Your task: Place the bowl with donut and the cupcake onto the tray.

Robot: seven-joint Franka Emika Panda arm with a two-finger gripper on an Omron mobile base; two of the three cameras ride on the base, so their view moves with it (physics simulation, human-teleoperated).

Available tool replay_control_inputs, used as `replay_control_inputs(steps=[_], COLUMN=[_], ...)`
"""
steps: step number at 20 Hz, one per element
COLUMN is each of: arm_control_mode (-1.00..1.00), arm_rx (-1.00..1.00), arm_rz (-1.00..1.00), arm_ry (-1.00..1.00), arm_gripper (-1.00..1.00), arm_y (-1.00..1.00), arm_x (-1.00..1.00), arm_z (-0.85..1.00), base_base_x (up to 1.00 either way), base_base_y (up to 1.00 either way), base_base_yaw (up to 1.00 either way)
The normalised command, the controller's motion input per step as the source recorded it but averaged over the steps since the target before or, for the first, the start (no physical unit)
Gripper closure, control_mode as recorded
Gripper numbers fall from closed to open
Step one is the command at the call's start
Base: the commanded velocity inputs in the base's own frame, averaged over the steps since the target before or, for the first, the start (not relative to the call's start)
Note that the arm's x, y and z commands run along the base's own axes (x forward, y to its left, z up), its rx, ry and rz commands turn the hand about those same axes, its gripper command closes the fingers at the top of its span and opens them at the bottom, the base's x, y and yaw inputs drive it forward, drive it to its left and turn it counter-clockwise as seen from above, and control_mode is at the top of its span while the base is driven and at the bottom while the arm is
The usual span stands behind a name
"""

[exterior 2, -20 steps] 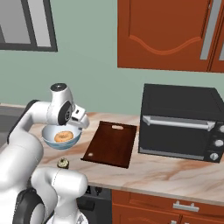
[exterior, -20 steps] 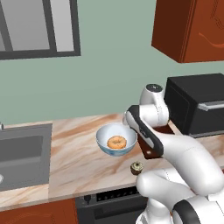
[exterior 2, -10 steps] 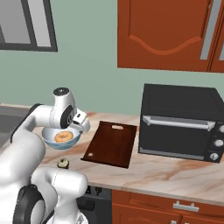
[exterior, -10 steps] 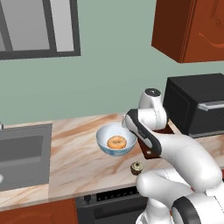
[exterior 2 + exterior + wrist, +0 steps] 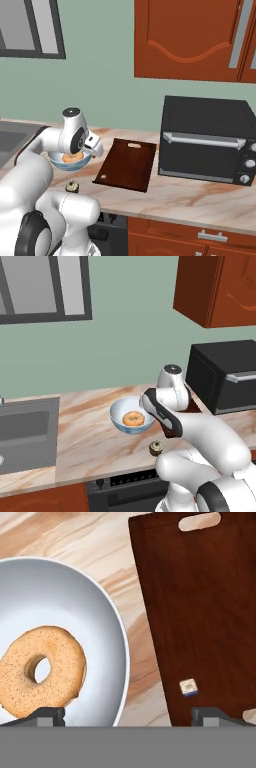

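Observation:
The white bowl (image 5: 85, 612) with its pale blue outside (image 5: 131, 428) sits on the marble counter and holds the orange-brown ring donut (image 5: 42, 669), also seen from the base (image 5: 133, 418). My gripper (image 5: 129, 716) hangs open just above the bowl's right rim: one fingertip is over the donut's side, the other over the tray. The dark reddish-brown tray (image 5: 200, 612) lies flat right beside the bowl (image 5: 70, 161), with its handle hole at the far end. The tiny cupcake (image 5: 156, 447) stands near the counter's front edge, apart from the bowl. From the right base view, the hand (image 5: 94, 146) points down between bowl and tray (image 5: 127, 162).
A black microwave (image 5: 207, 137) stands to the right of the tray. A sink (image 5: 25, 433) is set into the counter at the left. A small white tag (image 5: 188, 687) lies on the tray's near end. Wooden cabinets hang above.
The arm has sunk a little, bringing the hand lower over the bowl's rim. Bowl, donut, cupcake and tray have not moved.

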Motion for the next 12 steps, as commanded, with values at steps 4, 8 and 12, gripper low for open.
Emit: replay_control_inputs(steps=[4, 8, 12], arm_control_mode=[-1.0, -1.0, -1.0], arm_rx=[0.01, 0.0, 0.0], arm_rz=[-0.02, -0.02, -0.02], arm_ry=[0.0, 0.0, 0.0], arm_gripper=[-1.0, -1.0, -1.0], arm_y=[0.0, 0.0, 0.0], arm_x=[0.0, 0.02, 0.04], arm_z=[-0.19, -0.14, -0.16], base_base_x=[0.0, 0.0, 0.0], base_base_y=[0.0, 0.0, 0.0], base_base_yaw=[0.0, 0.0, 0.0])
